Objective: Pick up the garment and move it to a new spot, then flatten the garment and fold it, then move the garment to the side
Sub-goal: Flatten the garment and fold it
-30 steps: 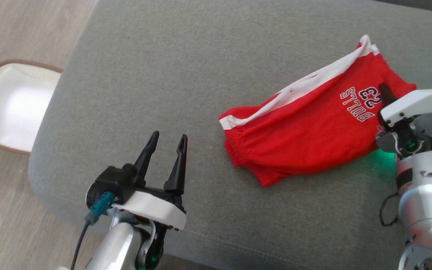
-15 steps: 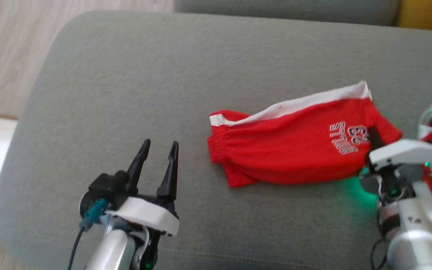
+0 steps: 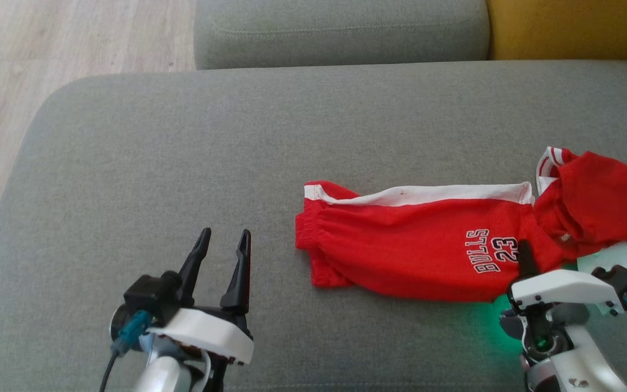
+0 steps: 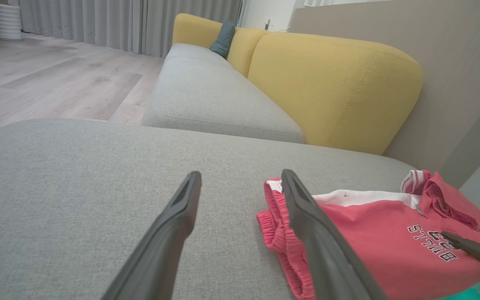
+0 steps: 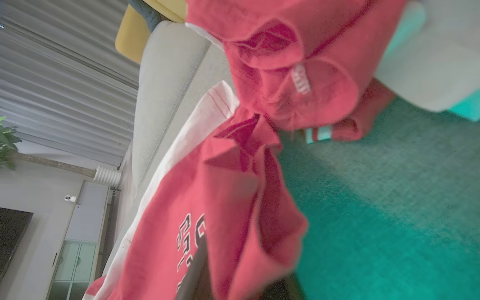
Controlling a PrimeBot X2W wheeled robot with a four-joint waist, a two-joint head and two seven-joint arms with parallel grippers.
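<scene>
The garment (image 3: 411,250) is a pair of red shorts with a white side stripe and "BULLS 23" print. It lies mostly flat on the grey sofa seat (image 3: 183,163), right of centre. My right gripper (image 3: 524,256) is at its right end, shut on the fabric beside the print. In the right wrist view the red cloth (image 5: 223,200) folds over the fingers at the bottom edge. My left gripper (image 3: 225,235) hovers open and empty over bare cushion, left of the waistband. The left wrist view shows the shorts (image 4: 390,246) just right of my open left gripper (image 4: 242,177).
A second crumpled red garment (image 3: 602,196) lies at the far right, touching the shorts. A white and teal item (image 3: 624,256) sits below it. Behind are another grey seat cushion (image 3: 340,32) and a yellow backrest (image 3: 575,27). Wooden floor (image 3: 47,49) is to the left.
The head camera has swung, shifting the whole picture and bringing the second red garment into view. My right gripper has closed on the shorts. The left gripper stays open.
</scene>
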